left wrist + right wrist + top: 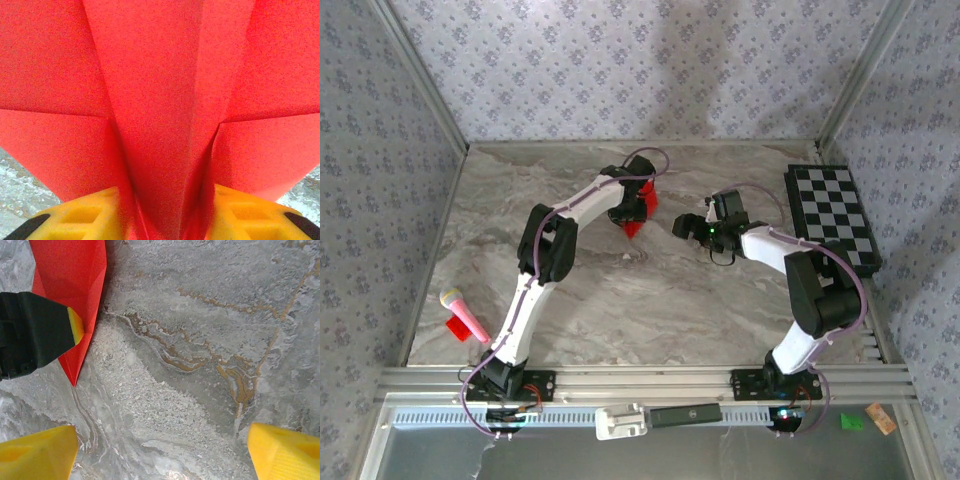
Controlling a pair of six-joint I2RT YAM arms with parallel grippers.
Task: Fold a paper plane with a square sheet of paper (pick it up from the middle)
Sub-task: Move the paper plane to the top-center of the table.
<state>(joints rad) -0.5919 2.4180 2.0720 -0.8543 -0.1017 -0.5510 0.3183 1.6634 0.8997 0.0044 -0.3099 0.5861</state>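
Note:
The square sheet of paper is now a bright red, creased paper plane [638,212] lying at the back middle of the marble table [620,300]. In the left wrist view its central fold [160,100] rises between my left gripper [167,220], whose yellow fingers [85,217] stand apart on either side, so the gripper is open around the fold. The plane's pointed tip [70,280] lies on the table beside the left arm's black finger [30,335]. My right gripper [162,450] hangs open over bare marble just right of that tip, holding nothing, and it is also seen from above [682,228].
A black-and-white chequered board [832,215] lies at the right wall. A pink microphone [463,312] and a small red scrap [456,326] lie at the near left. Patterned walls close in the back and both sides.

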